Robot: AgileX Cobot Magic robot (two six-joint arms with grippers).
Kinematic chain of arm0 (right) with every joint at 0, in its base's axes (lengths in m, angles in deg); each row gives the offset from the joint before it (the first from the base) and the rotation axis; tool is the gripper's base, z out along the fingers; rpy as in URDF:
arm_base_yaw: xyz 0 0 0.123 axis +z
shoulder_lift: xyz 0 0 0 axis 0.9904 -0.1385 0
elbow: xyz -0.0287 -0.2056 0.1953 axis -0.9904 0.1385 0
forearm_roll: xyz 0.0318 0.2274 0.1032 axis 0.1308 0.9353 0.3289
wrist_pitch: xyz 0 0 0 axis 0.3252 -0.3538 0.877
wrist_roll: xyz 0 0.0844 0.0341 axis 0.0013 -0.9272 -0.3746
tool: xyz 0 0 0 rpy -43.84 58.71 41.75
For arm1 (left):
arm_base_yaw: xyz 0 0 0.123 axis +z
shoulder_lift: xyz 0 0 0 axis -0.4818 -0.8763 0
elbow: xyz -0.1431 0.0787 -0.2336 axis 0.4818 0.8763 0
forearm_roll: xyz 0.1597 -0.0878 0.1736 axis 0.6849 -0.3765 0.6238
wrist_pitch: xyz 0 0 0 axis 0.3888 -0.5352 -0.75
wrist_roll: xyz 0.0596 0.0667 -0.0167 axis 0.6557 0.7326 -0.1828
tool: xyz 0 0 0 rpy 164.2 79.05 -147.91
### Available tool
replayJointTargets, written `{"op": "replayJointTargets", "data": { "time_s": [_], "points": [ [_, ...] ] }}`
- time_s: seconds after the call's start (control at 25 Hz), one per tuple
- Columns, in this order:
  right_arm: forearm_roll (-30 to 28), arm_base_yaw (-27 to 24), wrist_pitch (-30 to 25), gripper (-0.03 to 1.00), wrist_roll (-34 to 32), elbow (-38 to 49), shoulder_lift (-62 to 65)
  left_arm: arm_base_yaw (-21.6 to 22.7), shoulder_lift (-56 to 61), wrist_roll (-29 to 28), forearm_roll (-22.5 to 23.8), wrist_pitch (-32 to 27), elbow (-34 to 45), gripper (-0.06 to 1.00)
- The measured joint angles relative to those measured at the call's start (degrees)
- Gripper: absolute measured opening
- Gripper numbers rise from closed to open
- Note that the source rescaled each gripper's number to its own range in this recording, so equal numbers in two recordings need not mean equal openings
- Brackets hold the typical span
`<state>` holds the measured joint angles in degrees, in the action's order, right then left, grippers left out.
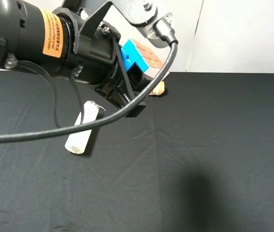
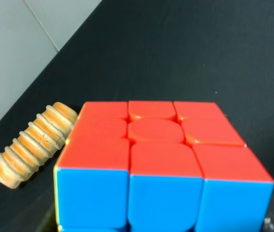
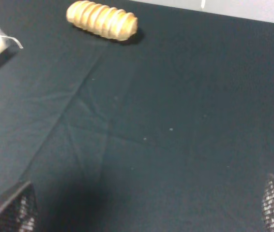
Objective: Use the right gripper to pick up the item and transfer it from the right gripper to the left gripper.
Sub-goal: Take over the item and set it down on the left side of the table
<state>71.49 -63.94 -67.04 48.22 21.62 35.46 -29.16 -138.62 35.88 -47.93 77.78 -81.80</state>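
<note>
1. The cube [image 1: 144, 55] is held in the left gripper [image 1: 133, 77], above the tabletop [image 1: 214, 145].
2. The roller [image 1: 159, 89] is laid on the tabletop, behind and right of the cylinder [image 1: 79, 140].

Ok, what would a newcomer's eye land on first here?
The red and blue puzzle cube, held up off the black cloth in the left gripper, which looms at the exterior view's upper left. A white cylinder lies on the cloth; the right gripper hangs open and empty.
</note>
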Motion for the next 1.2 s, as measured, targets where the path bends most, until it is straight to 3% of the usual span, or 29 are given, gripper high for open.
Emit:
{"op": "replayJointTargets", "data": {
  "time_s": [0.36,0.48,0.76,1.0,1.2],
  "points": [
    [0.23,-16.87,0.06,1.0,0.0,0.0,0.11,0.0,0.0,-0.17,-0.35,-1.46,-0.34,0.0],
    [0.28,-18.88,0.06,1.0,0.0,0.0,0.11,0.0,0.0,-1.15,-0.35,-8.3,-3.51,0.0],
    [0.62,-19.18,0.1,1.0,0.0,0.0,0.11,2.22,0.0,-2.55,-0.42,-30.74,-14.0,0.0],
    [0.62,-19.18,0.1,1.0,0.0,0.0,0.11,10.74,0.0,-7.25,-0.93,-44.09,-17.42,0.0],
    [0.62,-19.18,0.1,1.0,0.0,0.0,0.11,23.25,0.0,-3.94,-7.52,-46.62,-17.49,0.0]
  ]
}}
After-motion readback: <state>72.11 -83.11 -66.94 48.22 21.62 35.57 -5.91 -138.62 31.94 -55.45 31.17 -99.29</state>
